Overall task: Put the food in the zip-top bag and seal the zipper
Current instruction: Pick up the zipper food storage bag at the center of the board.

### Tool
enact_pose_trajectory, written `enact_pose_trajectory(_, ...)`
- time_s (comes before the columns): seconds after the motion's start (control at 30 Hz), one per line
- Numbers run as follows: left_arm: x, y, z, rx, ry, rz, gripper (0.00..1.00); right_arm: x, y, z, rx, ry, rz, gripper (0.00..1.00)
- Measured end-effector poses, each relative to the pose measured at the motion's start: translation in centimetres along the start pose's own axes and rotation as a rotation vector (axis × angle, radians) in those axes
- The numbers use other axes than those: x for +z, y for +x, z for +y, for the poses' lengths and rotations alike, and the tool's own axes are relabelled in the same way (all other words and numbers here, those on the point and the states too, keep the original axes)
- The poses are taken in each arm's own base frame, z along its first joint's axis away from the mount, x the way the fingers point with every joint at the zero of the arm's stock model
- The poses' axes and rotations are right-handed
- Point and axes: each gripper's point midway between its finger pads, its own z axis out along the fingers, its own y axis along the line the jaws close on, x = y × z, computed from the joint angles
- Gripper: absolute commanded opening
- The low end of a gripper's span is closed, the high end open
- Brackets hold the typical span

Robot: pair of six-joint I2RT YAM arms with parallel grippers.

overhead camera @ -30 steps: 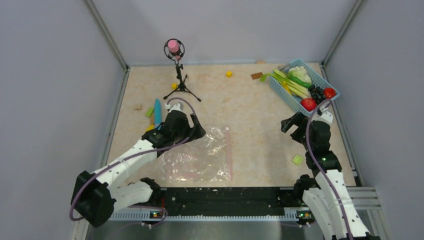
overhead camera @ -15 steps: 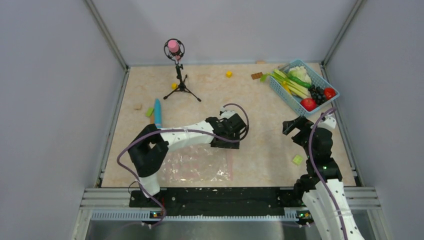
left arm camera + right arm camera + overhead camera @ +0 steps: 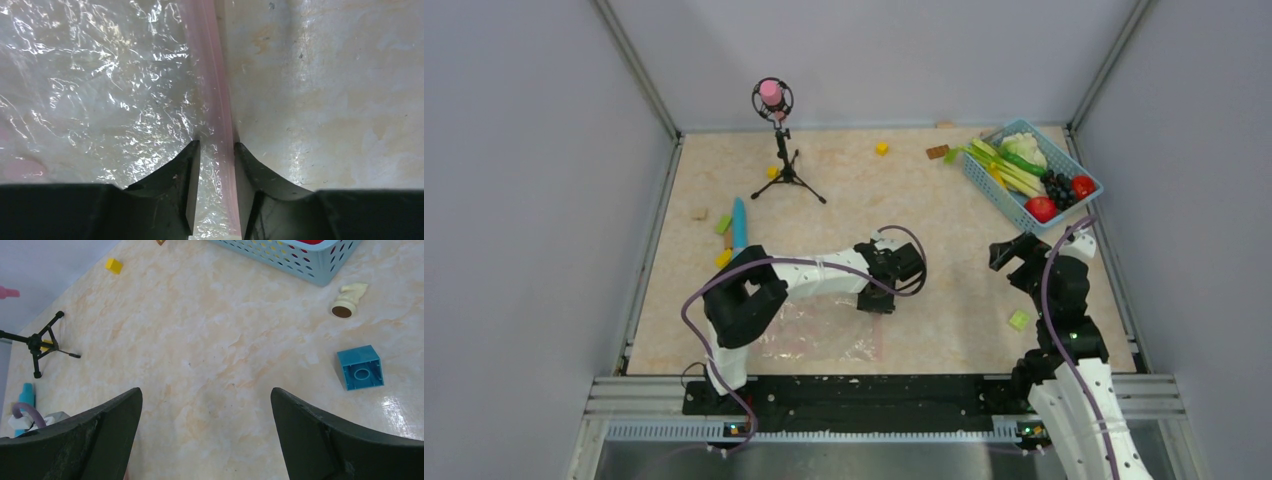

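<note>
**Left fingers on the zipper, food waiting in the basket**

I am looking at the zip-top bag (image 3: 819, 335) lying flat on the surface (image 3: 944, 290), near the front edge and a little left of centre. In the left wrist view it is showing as clear, crinkled plastic catching a lot of glare. The zipper (image 3: 207, 75) is running as a straight pale pink strip along the bag's right edge, from near to far, with bare surface to its right. Nothing is showing inside the bag.

The food is sitting well apart from it, at the far right, piled in a light-blue basket (image 3: 996, 197). There I am seeing two red fruits (image 3: 1041, 208), a dark grape bunch (image 3: 1057, 187), a cauliflower (image 3: 1024, 148) and green stalks (image 3: 1004, 170).

The left gripper (image 3: 216, 147) is low over the bag's right edge, partway along the zipper. Its fingers (image 3: 187, 170) are still closing on the zipper, and the pink strip is by the right finger, with clear plastic between it and the left finger. The left arm is folding at its elbow over the bag's left side. Its forearm is stretching right along the bag's far edge to the gripper (image 3: 879, 298).

The right gripper (image 3: 205, 392) is spread wide, holding nothing and touching nothing. It is hanging above bare surface, just near and left of the basket, and a blue block (image 3: 361, 367) is lying beside it. The right arm is standing fairly upright on the right side, with its wrist (image 3: 1064, 270) tipped toward the far end.
</note>
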Motion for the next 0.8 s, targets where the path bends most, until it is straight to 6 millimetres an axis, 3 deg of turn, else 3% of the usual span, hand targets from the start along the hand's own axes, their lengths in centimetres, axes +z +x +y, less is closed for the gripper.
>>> enact_pose_trajectory(0.17,0.0,0.1,-0.3,-0.005,0.010,0.002,0.00,0.0,0.0,-0.1,0.000,0.006,-0.001,0.99)
enact_pose_trajectory(0.4,-0.1,0.0,-0.7,0.004,0.035,-0.005,0.00,0.0,0.0,-0.1,0.004,0.007,-0.001,0.99)
enact_pose_trajectory(0.53,-0.9,-0.2,-0.9,0.038,0.110,-0.039,0.00,0.0,0.4,1.0,0.001,-0.061,0.023,0.99)
enact_pose_trajectory(0.67,-3.9,-0.7,-1.4,0.082,0.247,-0.110,0.00,-0.1,1.6,3.0,-0.006,-0.186,0.075,0.99)
enact_pose_trajectory(0.8,-8.9,-2.2,-2.7,0.131,0.448,-0.239,0.00,-0.4,2.6,5.6,-0.013,-0.329,0.143,0.99)
